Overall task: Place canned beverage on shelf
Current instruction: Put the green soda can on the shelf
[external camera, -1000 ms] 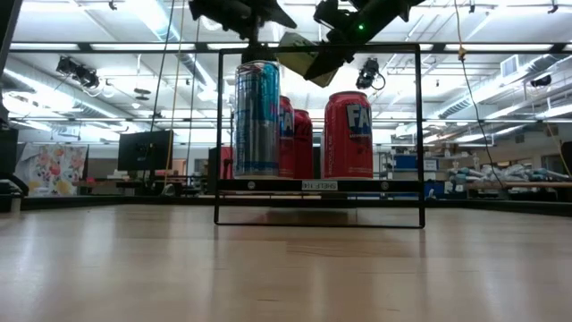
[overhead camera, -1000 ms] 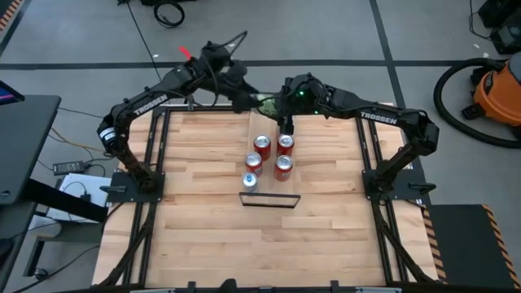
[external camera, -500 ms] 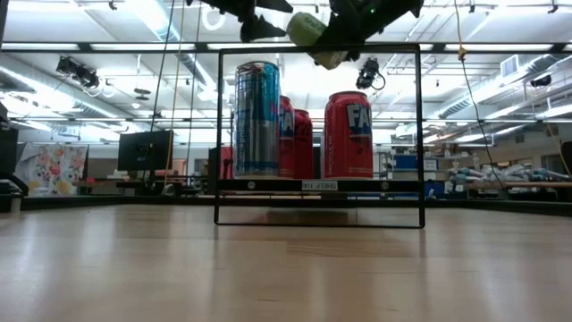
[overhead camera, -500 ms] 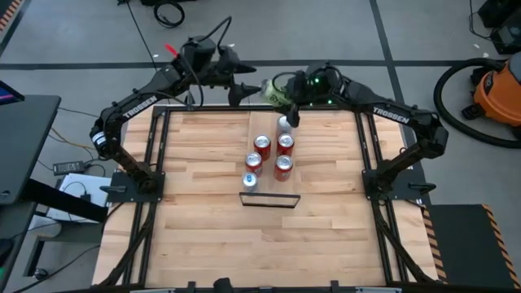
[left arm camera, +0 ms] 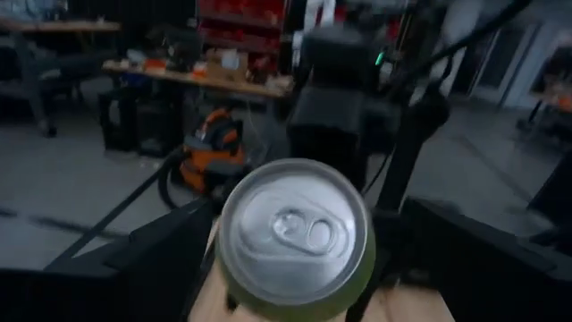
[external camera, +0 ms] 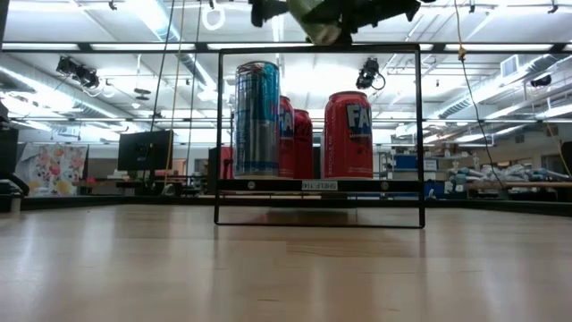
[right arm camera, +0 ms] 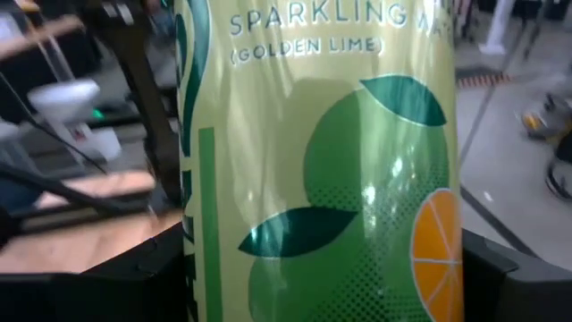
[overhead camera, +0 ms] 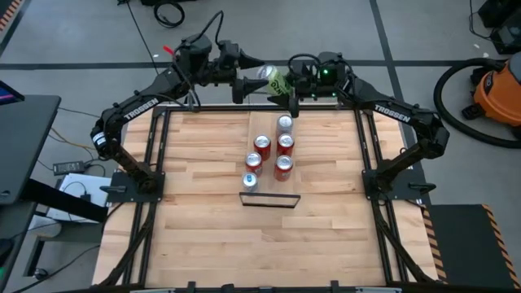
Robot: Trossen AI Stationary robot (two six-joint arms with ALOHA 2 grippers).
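1. Green lime can, labelled sparkling water with lime and orange art, hangs in the air just past the far edge of the bench, near that edge's middle. It lies roughly on its side, silver top turned toward the left arm.
2. Right gripper holds the can by its body; its fingers pinch the can wall from both sides, seen in the right wrist view.
3. Left gripper sits just beside the can's top end, facing it. Left wrist view looks straight onto the lid and pull tab. Left fingers stand spread on either side of the lid; cannot tell whether they touch it.
4. Shelf stands on the bench, about midway between the left and right edges; the low view shows its black wire frame and a light board.
5. Cans already near the shelf: a blue can and four red cans in two rows running toward the far edge, with one silver-topped can farthest back.
6. Low view: blue can and red can upright on the board; lime can above the frame's top rail.
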